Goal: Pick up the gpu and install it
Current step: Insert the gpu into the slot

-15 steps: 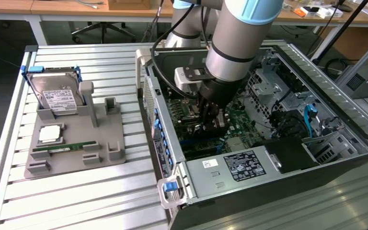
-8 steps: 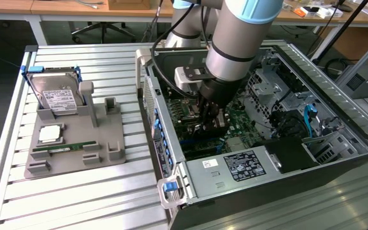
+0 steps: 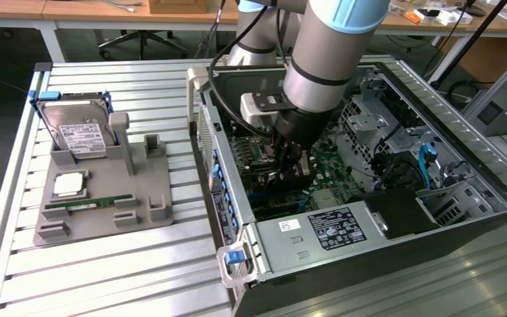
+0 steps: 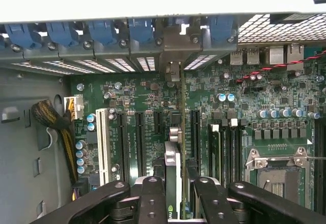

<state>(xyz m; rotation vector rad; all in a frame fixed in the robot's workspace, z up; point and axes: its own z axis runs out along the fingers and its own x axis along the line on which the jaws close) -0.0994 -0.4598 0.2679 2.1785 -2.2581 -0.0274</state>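
Inside the open computer case (image 3: 465,218), my gripper (image 3: 289,162) reaches down over the green motherboard (image 3: 329,165). The gpu (image 4: 172,168) stands on edge between the black fingers (image 4: 152,196), and my gripper (image 4: 175,186) is shut on it. The card's thin edge runs along a black expansion slot, and its silver bracket (image 4: 173,72) reaches the rear wall's slot opening. In the exterior view the gpu (image 3: 284,177) is a dark shape under the fingers, low against the board. I cannot tell whether its connector sits fully in the slot.
Blue slot latches (image 4: 140,30) line the case's rear wall. An open CPU socket (image 4: 277,175) and a white slot (image 4: 103,142) flank the card. At the exterior view's left, a grey fixture (image 3: 148,205) holds a hard drive (image 3: 77,132), a processor (image 3: 68,185) and a memory stick (image 3: 86,205). A power supply (image 3: 324,231) sits near the case's rear.
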